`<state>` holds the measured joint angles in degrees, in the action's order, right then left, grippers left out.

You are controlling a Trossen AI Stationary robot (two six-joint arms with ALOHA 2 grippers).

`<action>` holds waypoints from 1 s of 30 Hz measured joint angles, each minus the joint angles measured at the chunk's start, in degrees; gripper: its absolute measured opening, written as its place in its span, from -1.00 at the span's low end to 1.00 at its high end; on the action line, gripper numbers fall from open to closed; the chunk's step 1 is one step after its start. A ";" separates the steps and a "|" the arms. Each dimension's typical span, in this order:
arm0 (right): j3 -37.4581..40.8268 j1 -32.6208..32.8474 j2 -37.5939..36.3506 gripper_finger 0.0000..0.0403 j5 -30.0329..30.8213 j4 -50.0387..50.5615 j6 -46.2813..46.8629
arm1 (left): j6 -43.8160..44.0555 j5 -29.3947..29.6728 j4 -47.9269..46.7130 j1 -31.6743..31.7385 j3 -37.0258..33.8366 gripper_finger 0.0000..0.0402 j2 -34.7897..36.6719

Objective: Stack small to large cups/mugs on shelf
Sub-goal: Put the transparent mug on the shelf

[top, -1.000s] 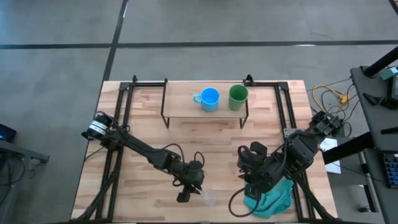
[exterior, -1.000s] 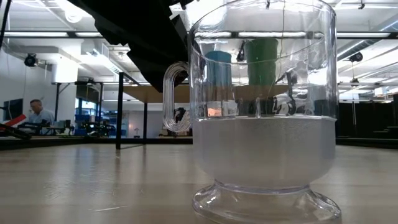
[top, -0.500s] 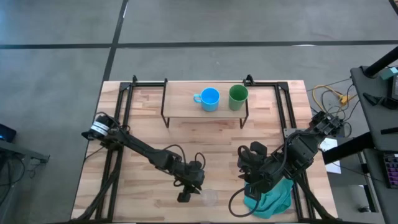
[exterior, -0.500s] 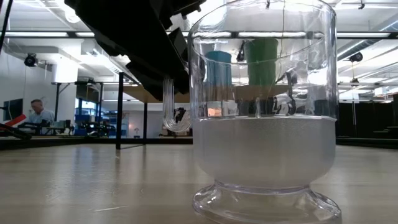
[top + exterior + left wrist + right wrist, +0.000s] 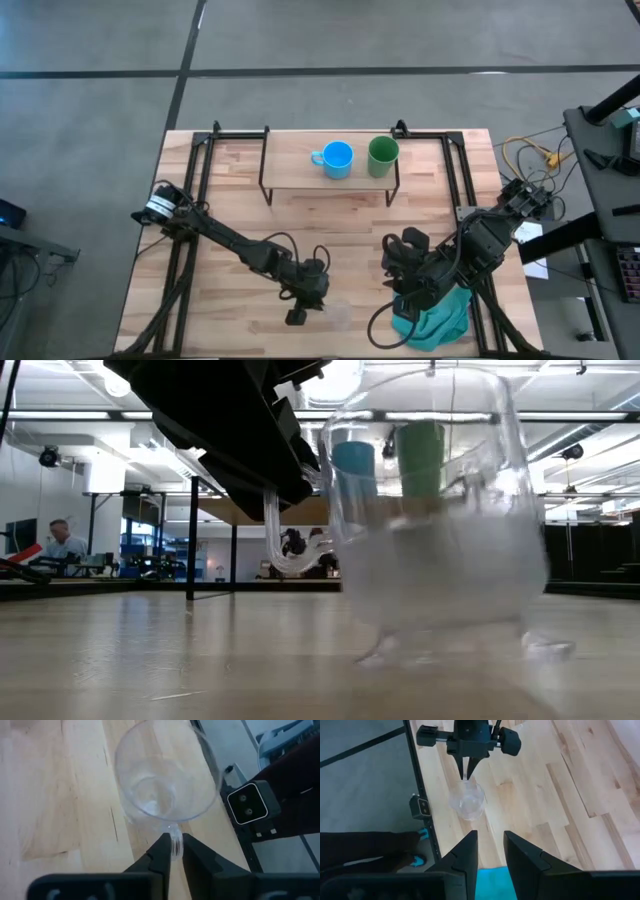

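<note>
Wooden tabletop (image 5: 230, 200); shelf (image 5: 300, 172) at its far edge carries the green cup (image 5: 382, 155) and blue mug (image 5: 337, 159). Left pincer (image 5: 172, 851), pinched on the glass cup (image 5: 162, 782) handle near the front edge, has just tipped it off its base, so the lift is starting. Right pincer (image 5: 490, 851) waits narrowly parted over the teal cloth (image 5: 435, 320).

Wood, clear glass, glossy colour and matt black

The tabletop (image 5: 340, 225) is pale, smooth plank wood with visible grain; the shelf (image 5: 295, 168) has a like wooden board on thin black metal legs. The glass cup (image 5: 162, 777) is transparent and shiny. The blue mug (image 5: 337, 159) and green cup (image 5: 382, 155) look smooth. The teal cloth (image 5: 440, 322) is soft and crumpled.
</note>
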<state>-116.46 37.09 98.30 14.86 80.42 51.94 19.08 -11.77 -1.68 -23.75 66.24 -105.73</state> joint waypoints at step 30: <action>0.00 -0.50 0.00 -0.56 11.06 0.13 -1.17 | 1.63 23.43 -45.28 1.48 19.03 -0.99 14.02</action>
<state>-116.46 36.58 98.30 25.92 80.55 50.76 20.70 11.66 -46.96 -22.27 85.27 -91.72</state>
